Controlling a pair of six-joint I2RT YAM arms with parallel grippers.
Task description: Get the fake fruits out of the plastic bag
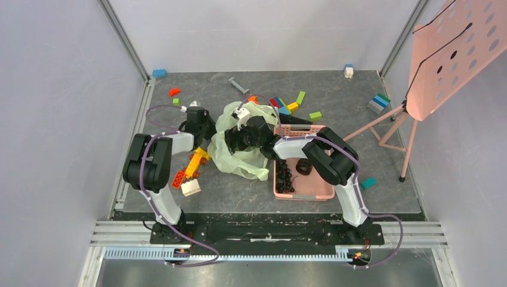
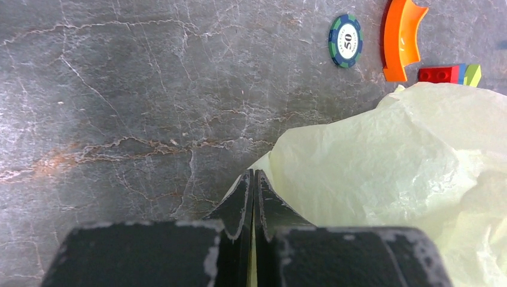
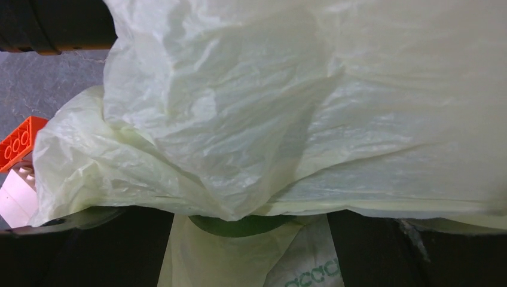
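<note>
Reaching step: left gripper [image 2: 253, 179] clenched on plastic bag [image 2: 388, 155] at its 10 o'clock edge, right gripper [image 3: 250, 257] spread wide — next, judged, it closes around the green fruit [image 3: 239, 226]

The plastic bag [image 1: 236, 156], pale green, thin and crinkled, lies crumpled near the middle of the bench [image 1: 359, 119], just left of the pink basket [image 1: 326, 192]. Its left edge is pinched in the closed jaws of the left gripper [image 2: 252, 179]. A sliver of what looks like a dark green fruit [image 3: 239, 225] shows under a fold of its film. A bunch of blackish grapes [image 1: 284, 177] and a small dark round fruit [image 1: 304, 167] lie in the basket.
</note>
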